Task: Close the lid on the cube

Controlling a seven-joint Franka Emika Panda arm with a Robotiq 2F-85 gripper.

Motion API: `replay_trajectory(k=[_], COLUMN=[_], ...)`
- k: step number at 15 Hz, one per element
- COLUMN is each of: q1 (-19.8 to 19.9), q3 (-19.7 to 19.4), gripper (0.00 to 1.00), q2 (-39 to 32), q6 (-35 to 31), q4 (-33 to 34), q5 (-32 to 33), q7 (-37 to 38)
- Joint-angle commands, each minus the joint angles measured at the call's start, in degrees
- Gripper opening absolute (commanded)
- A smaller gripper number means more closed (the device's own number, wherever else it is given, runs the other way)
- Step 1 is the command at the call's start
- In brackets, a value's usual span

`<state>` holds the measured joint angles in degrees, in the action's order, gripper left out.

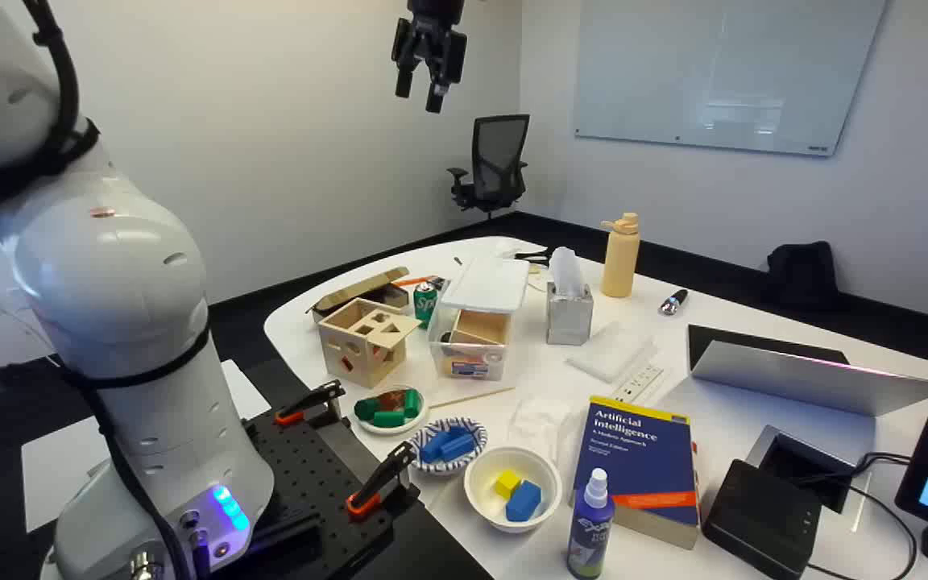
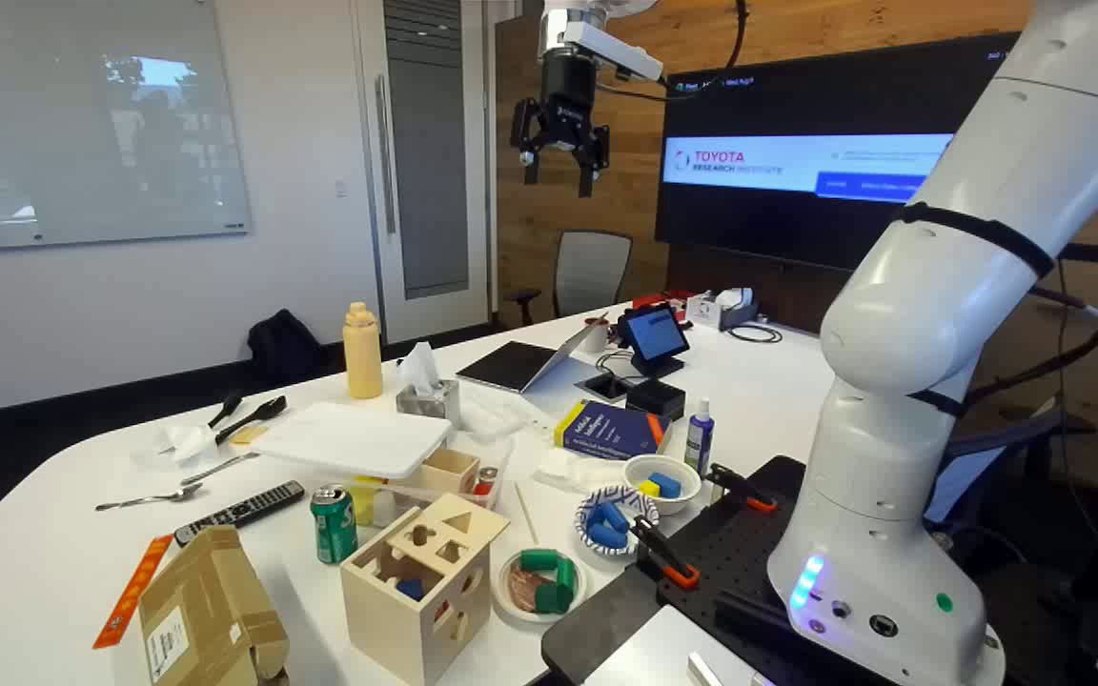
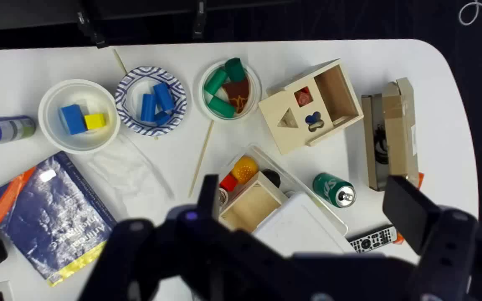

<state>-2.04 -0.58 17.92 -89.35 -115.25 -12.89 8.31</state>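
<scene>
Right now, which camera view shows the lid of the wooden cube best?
The wrist view: it shows the lid from above, unobstructed, its cut-outs clear. Both exterior views show it obliquely, overhanging one side of the cube.

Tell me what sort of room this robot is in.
Most likely an office meeting room: a large wall screen reading "Toyota Research Institute", a wall-mounted whiteboard and a black office chair suggest it.
</scene>
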Motion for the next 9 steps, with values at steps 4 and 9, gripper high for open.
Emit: replay_trajectory(k=[4, 9], q1=[0.7, 0.2], q3=[1.5, 4.8], gripper=[1.00, 1.00], q2=[-1.0, -5.6], q6=[-1.6, -16.7], q4=[-1.7, -9.7], q5=[-0.6, -1.0], q7=[1.9, 11.7])
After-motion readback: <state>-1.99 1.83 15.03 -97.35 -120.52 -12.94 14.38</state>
